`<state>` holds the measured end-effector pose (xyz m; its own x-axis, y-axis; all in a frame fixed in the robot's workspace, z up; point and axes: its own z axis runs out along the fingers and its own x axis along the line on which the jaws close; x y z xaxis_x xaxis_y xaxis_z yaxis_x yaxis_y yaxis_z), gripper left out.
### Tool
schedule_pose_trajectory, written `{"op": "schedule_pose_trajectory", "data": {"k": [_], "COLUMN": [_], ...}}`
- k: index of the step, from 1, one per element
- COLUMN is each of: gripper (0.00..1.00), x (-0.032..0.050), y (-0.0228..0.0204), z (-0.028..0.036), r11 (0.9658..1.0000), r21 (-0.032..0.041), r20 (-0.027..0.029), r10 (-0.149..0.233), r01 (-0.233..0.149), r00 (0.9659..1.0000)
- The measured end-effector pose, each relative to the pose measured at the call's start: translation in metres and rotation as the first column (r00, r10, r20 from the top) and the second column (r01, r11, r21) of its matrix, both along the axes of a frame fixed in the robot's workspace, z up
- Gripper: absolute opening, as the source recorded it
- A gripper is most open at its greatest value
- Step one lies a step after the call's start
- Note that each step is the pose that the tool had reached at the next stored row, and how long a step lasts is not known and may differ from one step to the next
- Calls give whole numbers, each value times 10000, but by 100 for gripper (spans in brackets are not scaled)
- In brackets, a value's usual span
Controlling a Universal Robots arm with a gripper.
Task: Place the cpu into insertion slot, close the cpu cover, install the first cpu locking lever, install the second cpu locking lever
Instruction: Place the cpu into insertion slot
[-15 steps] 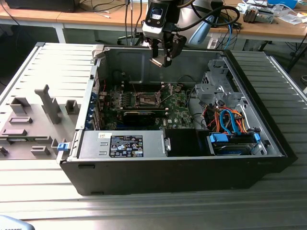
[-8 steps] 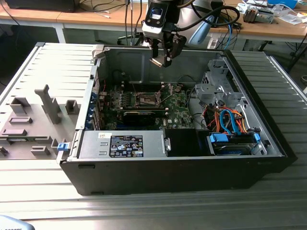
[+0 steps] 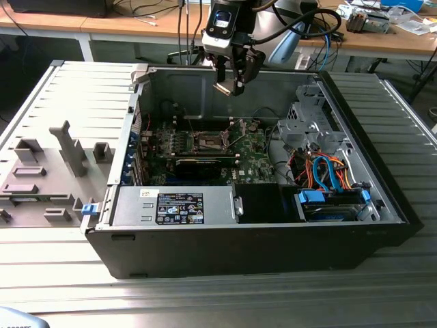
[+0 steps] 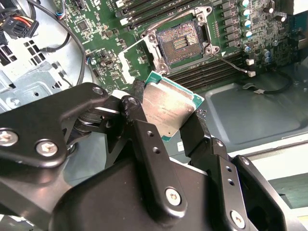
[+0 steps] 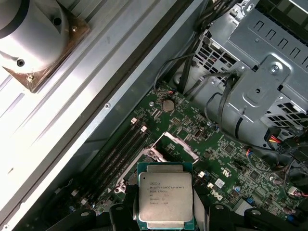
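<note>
Gripper (image 3: 230, 86) with black metal fingers is pinching the small square silvery-topped cpu (image 5: 165, 195) by its edges, leaving its underside free, well above the dark square insertion slot (image 4: 180, 41) lying uncovered.

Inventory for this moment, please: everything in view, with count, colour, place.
cpu: one, silvery-grey, in the gripper above the motherboard.
insertion slot: one, dark, empty, on the motherboard.
cpu cover: one, silvery, open beside the insertion slot.
motherboard: one, green, inside the computer case.
computer case: one, black, open, on the table.
cables: several, orange and blue, exterior view's right.
fixture tray: one, grey, exterior view's left.
gripper: one, black, shut on the cpu.
</note>
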<state>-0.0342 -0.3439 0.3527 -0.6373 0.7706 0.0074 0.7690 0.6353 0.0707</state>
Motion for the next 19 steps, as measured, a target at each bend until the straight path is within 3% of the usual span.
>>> {"op": "schedule_pose_trajectory", "data": {"k": [19], "gripper": [55], "x": [0], "y": [0], "z": [0], "r11": [9999], "r21": [-5], "r20": [0], "r10": [-114], "r01": [114], "r00": [9999]}}
